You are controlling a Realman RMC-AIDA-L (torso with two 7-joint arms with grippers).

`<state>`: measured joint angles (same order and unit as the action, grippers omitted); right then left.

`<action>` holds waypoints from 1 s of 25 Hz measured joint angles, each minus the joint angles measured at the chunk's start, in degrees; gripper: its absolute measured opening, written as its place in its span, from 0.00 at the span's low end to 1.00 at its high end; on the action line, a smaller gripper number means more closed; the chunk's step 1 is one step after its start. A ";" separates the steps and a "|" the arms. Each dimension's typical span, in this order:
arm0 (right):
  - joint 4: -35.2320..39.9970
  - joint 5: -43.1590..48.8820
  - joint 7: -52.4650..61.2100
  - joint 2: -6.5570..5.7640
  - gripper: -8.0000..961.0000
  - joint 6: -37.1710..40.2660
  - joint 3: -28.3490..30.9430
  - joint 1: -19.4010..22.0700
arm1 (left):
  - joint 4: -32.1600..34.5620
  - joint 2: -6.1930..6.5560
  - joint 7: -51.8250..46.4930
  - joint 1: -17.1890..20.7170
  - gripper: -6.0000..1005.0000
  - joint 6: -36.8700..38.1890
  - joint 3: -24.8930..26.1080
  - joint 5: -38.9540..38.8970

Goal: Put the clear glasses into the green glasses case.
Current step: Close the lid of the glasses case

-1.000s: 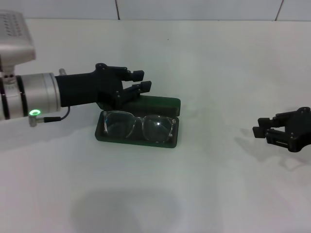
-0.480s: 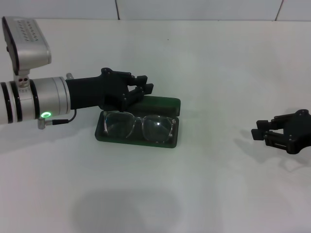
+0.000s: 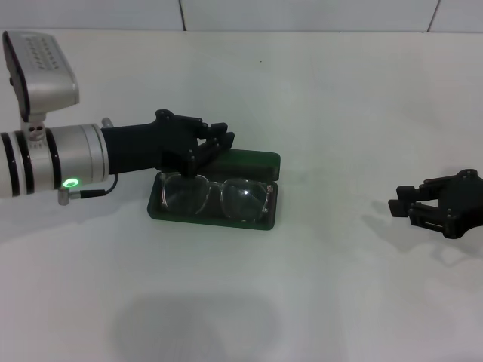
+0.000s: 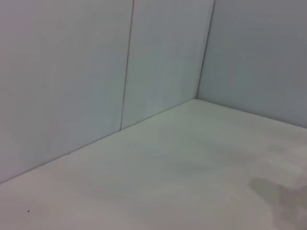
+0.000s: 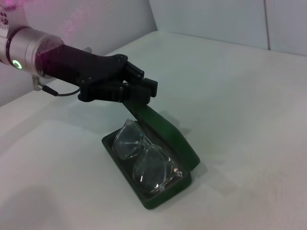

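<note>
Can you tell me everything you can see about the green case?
The case is dark green, rectangular with rounded corners, and looks like hard plastic. It lies open on the white table, its lid tilted up behind the tray. The glasses lie inside the tray, lenses facing up. The left end effector is at the lid's upper edge, near one end; whether it grips the lid cannot be told.

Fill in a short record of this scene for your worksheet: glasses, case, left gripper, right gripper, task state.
glasses: clear glasses lying in the case's open tray
case: green glasses case, lid raised
left gripper: left gripper at the lid's edge, fingers close together
right gripper: right gripper parked apart above the table, open
task state: glasses in, case not closed
</note>
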<state>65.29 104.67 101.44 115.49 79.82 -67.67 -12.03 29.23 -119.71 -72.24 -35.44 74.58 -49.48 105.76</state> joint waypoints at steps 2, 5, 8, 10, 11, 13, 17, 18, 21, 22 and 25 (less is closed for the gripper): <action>0.00 0.00 -0.06 0.00 0.34 -0.02 0.00 -0.02 | -0.68 0.00 0.48 -0.05 0.18 -0.60 0.00 0.02; -0.03 0.00 -0.09 0.02 0.34 -0.02 0.00 -0.02 | -1.44 0.00 0.93 -0.08 0.18 -1.22 0.00 0.18; -0.10 -0.31 -0.26 0.06 0.34 0.05 0.00 -0.01 | -1.87 0.00 1.15 0.00 0.18 -1.22 0.02 0.11; -0.16 -0.65 -0.45 0.07 0.34 0.09 0.00 0.01 | -2.05 0.00 1.28 0.07 0.18 -0.92 0.02 0.09; -0.43 -1.32 -0.89 0.04 0.34 0.15 0.02 0.05 | -2.05 0.00 1.36 0.11 0.18 -0.72 0.00 0.19; -0.60 -1.54 -1.12 0.01 0.35 0.17 0.05 0.07 | -2.06 0.00 1.70 0.36 0.18 -0.19 -0.07 0.31; -0.61 -1.56 -1.44 0.00 0.35 0.20 0.08 0.07 | -2.07 0.00 2.33 1.69 0.18 1.34 -0.15 0.29; -0.61 -1.57 -1.47 0.00 0.35 0.21 0.09 0.05 | -2.09 0.00 2.42 2.04 0.18 1.76 -0.16 0.28; -0.61 -1.58 -1.51 0.00 0.35 0.24 0.14 -0.25 | -2.07 0.00 3.39 3.25 0.18 3.23 -0.18 0.18; -0.61 -1.58 -1.53 0.00 0.35 0.24 0.16 -0.45 | -2.06 -0.02 3.81 3.64 0.18 3.58 -0.18 0.09; -0.61 -1.58 -1.58 0.00 0.35 0.24 0.18 -0.95 | -2.43 -0.21 4.67 4.57 0.18 3.88 -0.18 -0.04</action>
<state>64.68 103.08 99.86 115.48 80.06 -67.49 -12.98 26.80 -119.92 -67.57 -30.88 78.46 -49.66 105.72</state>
